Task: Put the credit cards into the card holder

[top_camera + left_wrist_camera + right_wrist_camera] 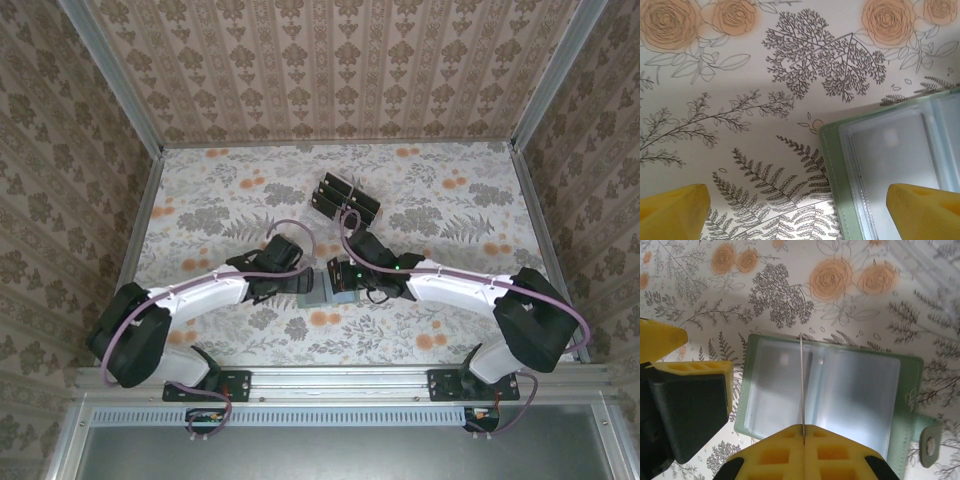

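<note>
Right wrist, right gripper (pixel 803 432): jaws pinched on a credit card (pixel 802 385), seen edge-on, upright over the card holder (pixel 860 390).
Left wrist, left gripper (pixel 800 210): jaws wide, holding nothing, low at the holder's edge.
Holder: open flat on the worktop (pixel 700 300); no dark card visible in its clear pockets.
Rack (pixel 345 200): farther back, dark cards standing in it.
Progress: early, I judge; this card is not yet in.

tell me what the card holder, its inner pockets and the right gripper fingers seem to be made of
Card holder: dull grey-green cover, matte, probably faux leather or vinyl; a seam line runs along its rim. Inner pockets: clear plastic film, glossy, showing hazy glare. Right gripper fingers: yellow, matte, likely moulded or printed plastic, with rectangular hollows.
</note>
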